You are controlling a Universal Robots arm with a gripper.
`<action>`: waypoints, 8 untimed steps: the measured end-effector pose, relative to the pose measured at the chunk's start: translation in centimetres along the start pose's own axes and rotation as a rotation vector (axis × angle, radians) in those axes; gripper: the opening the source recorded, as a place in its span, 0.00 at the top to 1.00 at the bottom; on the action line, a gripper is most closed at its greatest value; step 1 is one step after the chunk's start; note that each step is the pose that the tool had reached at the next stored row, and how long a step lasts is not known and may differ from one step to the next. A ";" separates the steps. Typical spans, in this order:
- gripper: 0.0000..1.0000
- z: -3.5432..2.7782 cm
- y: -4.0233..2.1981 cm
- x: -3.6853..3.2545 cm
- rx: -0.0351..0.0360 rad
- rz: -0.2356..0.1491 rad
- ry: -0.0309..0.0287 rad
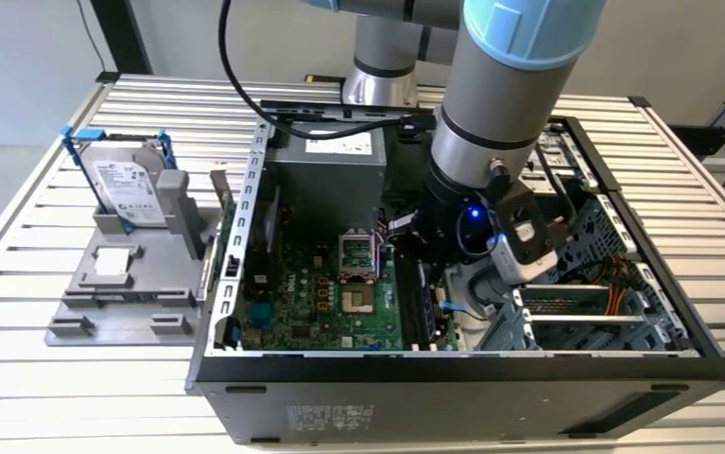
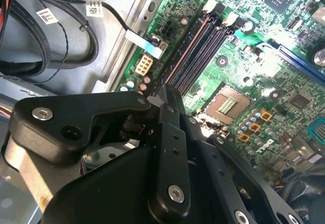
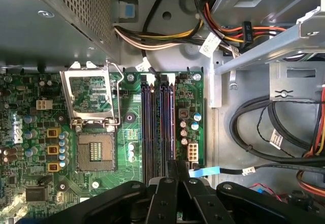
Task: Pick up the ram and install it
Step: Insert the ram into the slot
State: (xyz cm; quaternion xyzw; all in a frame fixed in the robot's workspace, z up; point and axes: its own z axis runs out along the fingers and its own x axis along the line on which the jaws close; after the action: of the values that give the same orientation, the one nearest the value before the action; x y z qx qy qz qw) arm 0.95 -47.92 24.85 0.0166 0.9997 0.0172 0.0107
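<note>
My gripper [image 1: 444, 284] is down inside the open computer case [image 1: 463, 364], over the motherboard [image 1: 324, 303]. In both wrist views its black fingers [image 3: 172, 176] are pressed together, their tips right over one end of the memory slots [image 3: 160, 122]. A long dark strip that looks like the ram [image 3: 172, 117] runs along the slot in line with the fingertips [image 2: 163, 96]. I cannot tell whether it sits in the slot or whether the fingers touch it. The slots [image 2: 195, 46] lead away from the fingertips beside the empty processor socket [image 2: 226, 104].
On the exterior view's left, a grey fixture [image 1: 123, 284] holds a silver hard drive in a blue frame [image 1: 123, 180] and a green card on edge [image 1: 219, 203]. Black and coloured cables [image 3: 274, 127], a drive cage [image 1: 589, 307] and the power supply [image 1: 324, 170] crowd the slots.
</note>
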 end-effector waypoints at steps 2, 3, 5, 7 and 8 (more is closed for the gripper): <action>1.00 0.00 0.00 0.01 -0.0005 -0.023 0.0008; 1.00 0.00 0.00 0.00 -0.0007 -0.036 0.0012; 1.00 -0.01 0.00 0.00 -0.0011 -0.060 0.0026; 1.00 -0.01 0.01 0.00 -0.0016 -0.084 0.0073; 1.00 -0.01 0.01 0.00 -0.0018 -0.094 0.0097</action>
State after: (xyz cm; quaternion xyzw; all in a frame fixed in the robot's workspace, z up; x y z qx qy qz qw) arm 0.95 -47.91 24.85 -0.0308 0.9993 0.0176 0.0066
